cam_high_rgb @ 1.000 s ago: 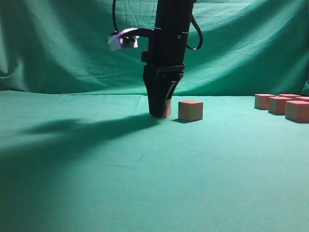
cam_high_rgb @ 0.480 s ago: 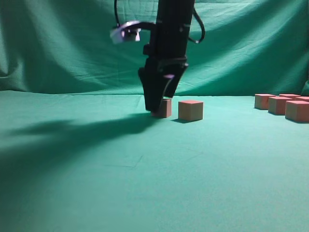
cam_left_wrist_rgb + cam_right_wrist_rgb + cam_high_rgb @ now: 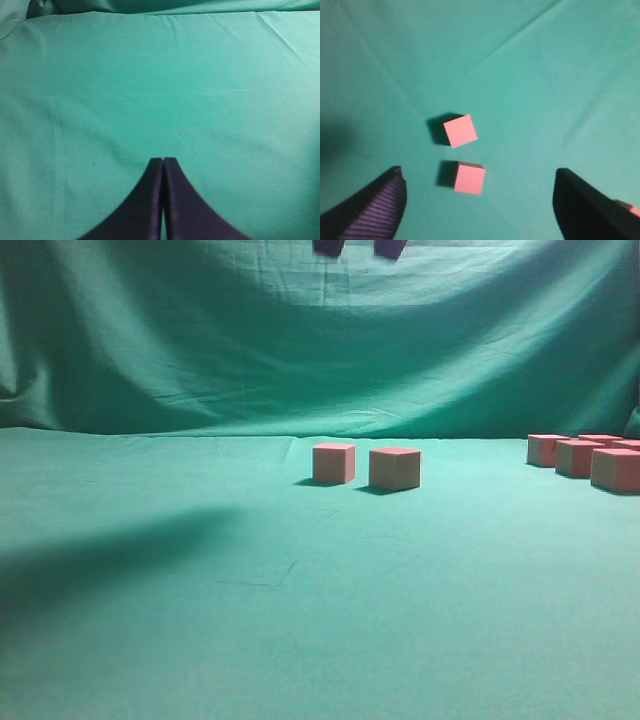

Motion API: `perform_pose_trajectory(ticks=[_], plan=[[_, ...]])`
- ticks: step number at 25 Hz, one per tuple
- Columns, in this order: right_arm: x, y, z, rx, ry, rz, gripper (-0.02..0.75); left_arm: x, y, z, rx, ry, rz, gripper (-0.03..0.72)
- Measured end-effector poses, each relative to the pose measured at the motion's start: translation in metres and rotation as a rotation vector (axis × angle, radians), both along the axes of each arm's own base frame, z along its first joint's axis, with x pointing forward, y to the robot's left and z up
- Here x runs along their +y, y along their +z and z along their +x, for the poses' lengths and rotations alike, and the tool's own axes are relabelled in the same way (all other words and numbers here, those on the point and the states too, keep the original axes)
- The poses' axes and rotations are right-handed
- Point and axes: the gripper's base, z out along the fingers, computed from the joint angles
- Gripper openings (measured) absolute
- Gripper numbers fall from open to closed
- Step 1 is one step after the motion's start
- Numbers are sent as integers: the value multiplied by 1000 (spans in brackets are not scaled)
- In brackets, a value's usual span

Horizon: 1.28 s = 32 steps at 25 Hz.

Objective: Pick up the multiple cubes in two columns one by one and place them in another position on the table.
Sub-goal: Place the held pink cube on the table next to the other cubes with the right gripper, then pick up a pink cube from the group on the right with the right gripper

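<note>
Two small salmon-pink matte cubes sit side by side mid-table, the left one [image 3: 334, 462] just apart from the right one [image 3: 395, 468], both flat on the teal-green cloth table [image 3: 300, 620]. More of the same pink cubes [image 3: 590, 457] cluster at the far right edge. High above, only the dark fingertips of the right gripper [image 3: 358, 248] show at the top of the exterior view; from its wrist camera the right gripper [image 3: 480, 200] has its jaws spread wide, nothing between them, looking straight down on the pair. The left gripper [image 3: 163, 165] hangs over bare cloth, fingers pressed together and empty.

These cubes look light and rigid, with sharp edges and flat, unglossy faces, so they should not slip much. The best hold is likely on two opposite side faces, squarely, near mid-height. A skewed pinch on the corners could twist a cube out. The narrow gap between the pair also leaves little room for a finger.
</note>
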Motion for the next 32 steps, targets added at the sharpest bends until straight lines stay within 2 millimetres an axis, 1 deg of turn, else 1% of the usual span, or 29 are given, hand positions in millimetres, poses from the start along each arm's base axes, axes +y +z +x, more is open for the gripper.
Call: perform_pose_trajectory(ticks=[3, 5, 9, 10, 12, 14, 16, 18, 20, 22, 24, 27, 28, 32], plan=[[-18, 35, -12, -87, -146, 16, 582, 0, 0, 0, 0, 0, 0, 0], [-31, 55, -19, -154, -240, 12, 582, 0, 0, 0, 0, 0, 0, 0], [-54, 93, -40, -252, -361, 57, 582, 0, 0, 0, 0, 0, 0, 0], [-60, 99, -46, -257, -392, 79, 582, 0, 0, 0, 0, 0, 0, 0], [-75, 101, -55, -249, -476, 107, 582, 0, 0, 0, 0, 0, 0, 0], [-94, 93, -58, -217, -563, 96, 582, 0, 0, 0, 0, 0, 0, 0], [-115, 72, -58, -157, -644, 52, 582, 0, 0, 0, 0, 0, 0, 0], [-138, 44, -54, -82, -742, 1, 582, 0, 0, 0, 0, 0, 0, 0], [-157, 11, -55, 27, -814, -44, 582, 0, 0, 0, 0, 0, 0, 0], [-172, -18, -58, 128, -865, -53, 582, 0, 0, 0, 0, 0, 0, 0], [-180, -47, -63, 202, -899, -30, 582, 0, 0, 0, 0, 0, 0, 0], [-180, -79, -70, 240, -901, 17, 582, 0, 0, 0, 0, 0, 0, 0], [-179, -87, -71, 235, -896, 28, 582, 0, 0, 0, 0, 0, 0, 0], [-179, -110, -73, 216, -886, 56, 582, 0, 0, 0, 0, 0, 0, 0]])
